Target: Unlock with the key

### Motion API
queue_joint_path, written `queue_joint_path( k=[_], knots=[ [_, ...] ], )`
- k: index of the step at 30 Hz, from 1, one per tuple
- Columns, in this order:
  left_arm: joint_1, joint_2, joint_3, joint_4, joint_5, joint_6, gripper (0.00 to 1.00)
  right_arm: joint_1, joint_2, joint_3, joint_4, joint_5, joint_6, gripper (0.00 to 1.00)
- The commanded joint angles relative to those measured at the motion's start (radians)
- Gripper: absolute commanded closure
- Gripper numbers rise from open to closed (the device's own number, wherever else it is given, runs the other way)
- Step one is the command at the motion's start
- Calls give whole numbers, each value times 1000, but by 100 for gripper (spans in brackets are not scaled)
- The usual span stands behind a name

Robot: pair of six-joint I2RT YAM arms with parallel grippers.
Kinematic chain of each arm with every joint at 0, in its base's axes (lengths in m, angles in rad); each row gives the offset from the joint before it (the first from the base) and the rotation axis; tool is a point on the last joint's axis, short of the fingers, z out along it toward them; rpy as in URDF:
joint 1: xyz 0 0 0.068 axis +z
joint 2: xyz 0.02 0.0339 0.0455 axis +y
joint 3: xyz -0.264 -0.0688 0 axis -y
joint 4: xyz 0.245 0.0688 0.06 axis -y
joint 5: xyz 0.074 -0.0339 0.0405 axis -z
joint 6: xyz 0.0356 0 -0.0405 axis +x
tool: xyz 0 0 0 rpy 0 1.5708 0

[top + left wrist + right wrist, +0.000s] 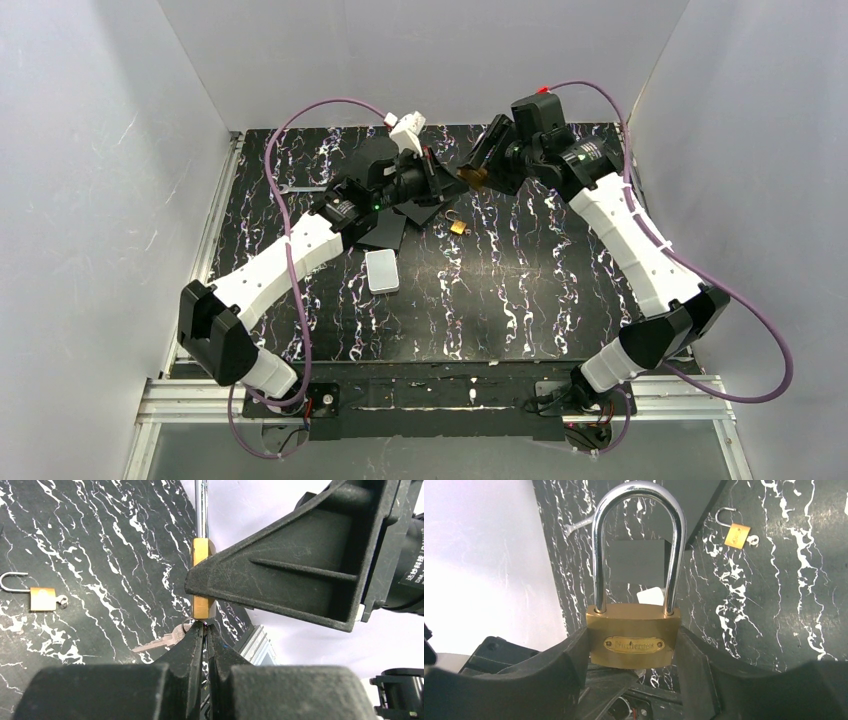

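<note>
Right gripper (478, 160): clamps large brass padlock with steel shackle (634, 625), far centre.
Left gripper (204, 627): pinched closed at padlock's base.

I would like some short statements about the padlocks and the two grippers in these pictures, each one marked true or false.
1. The right gripper holds the big padlock by its brass body. True.
2. The big padlock's shackle stands open. False: both its ends sit in the body.
3. The left gripper has its fingers spread wide. False: they are pressed together just under the big padlock.
4. A small padlock lies on the table, away from both grippers. True.
</note>
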Motion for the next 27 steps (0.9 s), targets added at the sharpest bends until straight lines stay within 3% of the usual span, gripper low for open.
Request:
queue_joint_path(
  k=[1, 10, 13, 16, 27],
  knots=[
    [4, 22, 93, 42, -31, -22, 100, 12, -65, 8, 137, -92, 36, 99],
    [4, 2, 80, 53, 7, 4, 98, 10, -49, 59, 82, -68, 46, 99],
    [4, -25, 61, 50, 41, 47, 65, 6, -23, 107, 9, -45, 34, 99],
    [4, -70, 15, 41, 24, 85, 48, 5, -14, 133, -20, -10, 28, 99],
    [4, -90, -41, 36, 32, 128, 55, 3, -11, 138, -20, -20, 41, 99]
  ],
)
